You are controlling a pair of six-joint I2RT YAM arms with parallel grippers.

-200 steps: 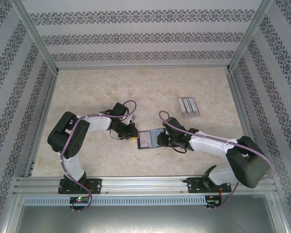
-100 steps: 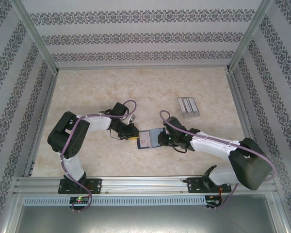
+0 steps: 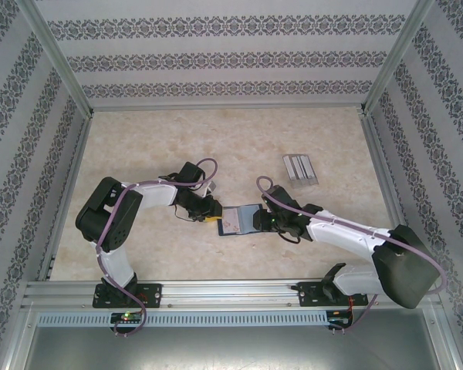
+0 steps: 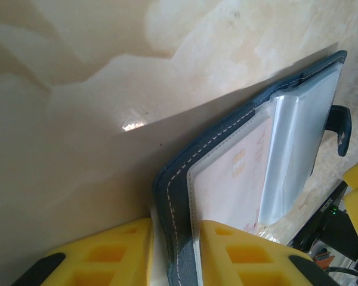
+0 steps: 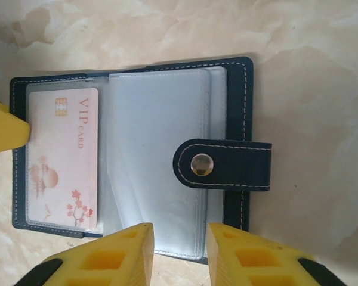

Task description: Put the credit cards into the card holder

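Change: in the top view the right fingers [image 5: 113, 256] have barely moved, and are still at the card holder's edge. The holder has been left open in the same spot.
Meaning: one card is judged to be already seated, and the pages lie open for the next card.
Right fingers: parted, with nothing grasped. The holder's lower edge lies just ahead of the tips, and the clasp tab [image 5: 227, 164] is just beyond the gap.
Left fingers [image 4: 107, 256]: set on either side of the holder's stitched cover edge. Whether that edge is pinched or has been let go cannot be told.
Card holder: lying open on the surface [image 3: 154, 139], between the two pairs of fingers.
Holder contents: a pale VIP card [image 5: 62, 161] with a chip is held in the clear sleeve nearest the left fingers. The clear sleeves [image 5: 155, 155] toward the clasp appear empty.
Slotted rack [image 3: 299, 168]: well apart, beyond the right fingers. Its contents cannot be made out.
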